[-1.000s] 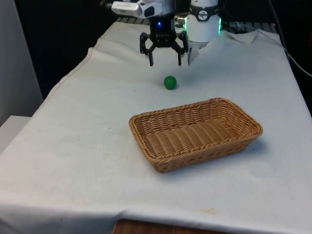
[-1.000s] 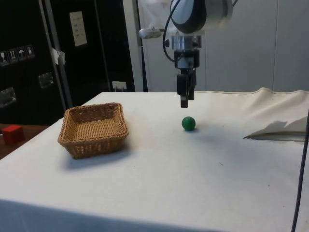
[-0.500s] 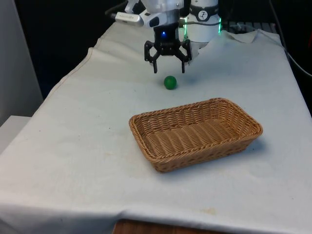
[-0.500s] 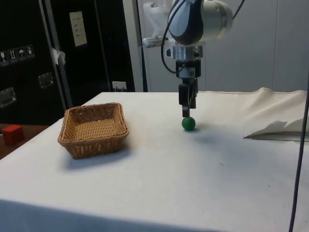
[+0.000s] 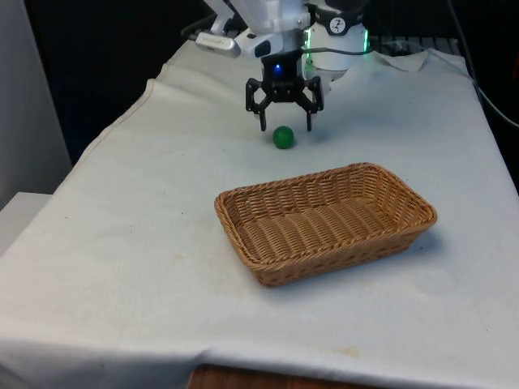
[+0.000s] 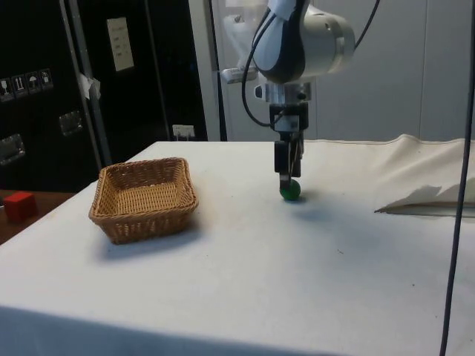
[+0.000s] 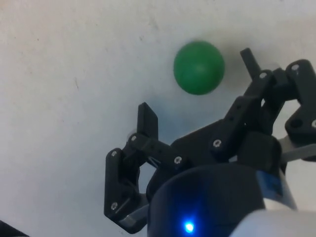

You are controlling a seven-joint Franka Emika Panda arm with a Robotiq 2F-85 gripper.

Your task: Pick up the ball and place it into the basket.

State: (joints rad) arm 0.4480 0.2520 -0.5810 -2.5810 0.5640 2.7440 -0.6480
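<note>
White cloth (image 5: pixel 146 243) covers the table. One wicker basket (image 5: pixel 324 220), rectangular, nothing inside; in the front view its long axis runs from near left up to far right, and it sits nearer the camera than the ball. One black gripper (image 5: pixel 285 127) pointing straight down, fingers spread wide, holding nothing, tips low, just above the cloth. One green ball (image 5: pixel 283 137), round so no long axis or facing, resting on the cloth beyond the basket, well apart from it. In the wrist view the ball (image 7: pixel 199 67) sits just off the fingertip (image 7: pixel 147 118) line, closer to one finger, not clearly touching either. In the side view the gripper (image 6: pixel 288 176) overlaps the ball (image 6: pixel 290 190).
</note>
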